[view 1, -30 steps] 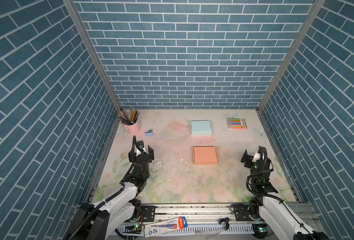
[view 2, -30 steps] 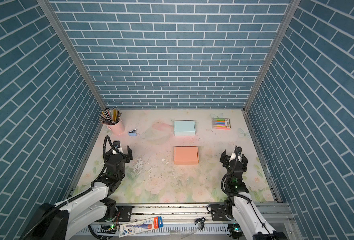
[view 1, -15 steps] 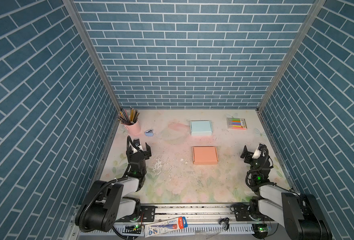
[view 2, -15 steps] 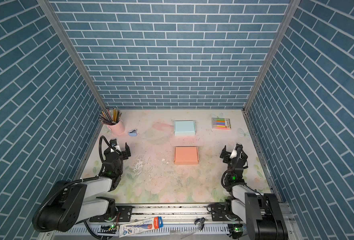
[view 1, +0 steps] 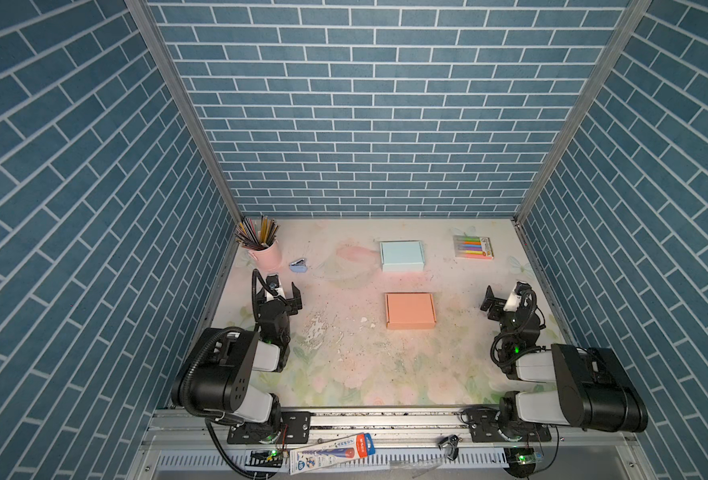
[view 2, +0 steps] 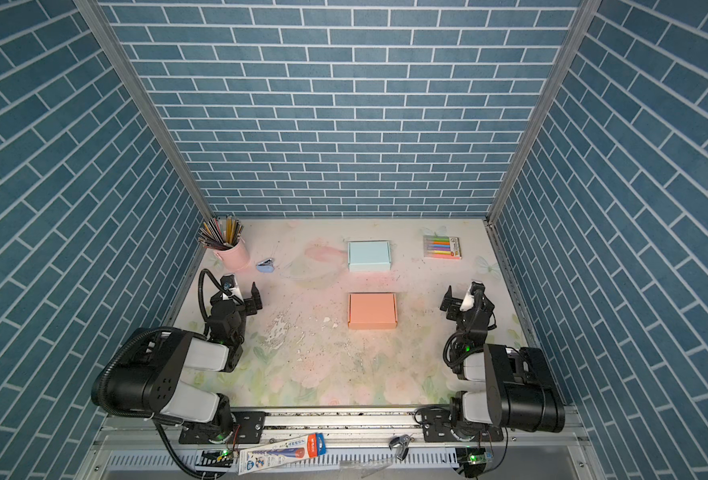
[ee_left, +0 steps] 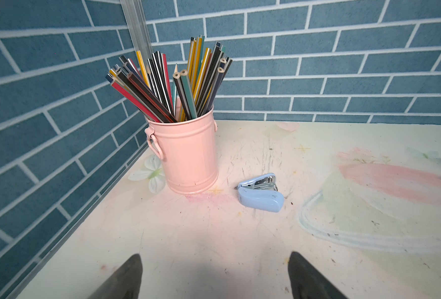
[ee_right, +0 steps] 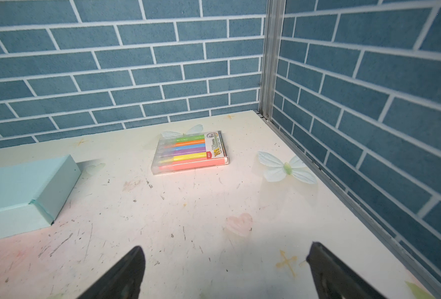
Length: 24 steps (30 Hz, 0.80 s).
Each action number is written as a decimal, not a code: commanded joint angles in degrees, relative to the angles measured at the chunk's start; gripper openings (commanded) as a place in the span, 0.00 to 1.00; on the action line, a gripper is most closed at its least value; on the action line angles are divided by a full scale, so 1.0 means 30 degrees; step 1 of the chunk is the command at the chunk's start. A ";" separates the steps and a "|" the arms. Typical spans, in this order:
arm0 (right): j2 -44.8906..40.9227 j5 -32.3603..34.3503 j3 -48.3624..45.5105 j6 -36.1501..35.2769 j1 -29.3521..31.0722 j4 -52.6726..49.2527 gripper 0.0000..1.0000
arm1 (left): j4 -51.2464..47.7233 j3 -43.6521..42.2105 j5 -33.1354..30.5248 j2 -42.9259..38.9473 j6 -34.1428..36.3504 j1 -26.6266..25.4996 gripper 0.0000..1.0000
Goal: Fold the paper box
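Two paper boxes lie closed and flat on the table [view 1: 344, 365]. The orange paper box [view 1: 410, 310] sits between the two grippers, about level with their fingertips. The pale blue paper box [view 1: 401, 255] lies beyond it toward the back wall [view 1: 385, 124], with a strip of bare table between them.

The left gripper [view 1: 284, 291] has its jaws spread wide with nothing between them, well apart from the orange box's nearer side edge. The right gripper [view 1: 505, 298] is spread and empty too, equally far off on the other side and near the side wall [ee_right: 369, 129]. Scuffed, bare tabletop runs along all four edges of the orange box.

Ahead of the left gripper, by the back corner, a pink bucket [ee_left: 188, 155] stands upright, packed with pencils [ee_left: 170, 82] that fan out above its rim. A small blue stapler [ee_left: 262, 192] lies just beside it, not touching.

Ahead of the right gripper a clear marker case [ee_right: 190, 151] lies flat near the far corner, holding a row of coloured markers [ee_right: 188, 155].
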 commanded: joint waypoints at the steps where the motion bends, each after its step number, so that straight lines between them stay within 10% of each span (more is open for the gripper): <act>1: 0.0683 -0.0658 0.0609 -0.0392 -0.0255 0.1251 0.98 | 0.0566 0.0573 0.0723 0.0025 -0.0048 0.0348 0.88; 24: 0.2370 -0.0380 0.2466 -0.0647 -0.0125 -0.0553 0.98 | -0.0307 0.1162 0.0898 0.0155 -0.0136 0.0500 0.88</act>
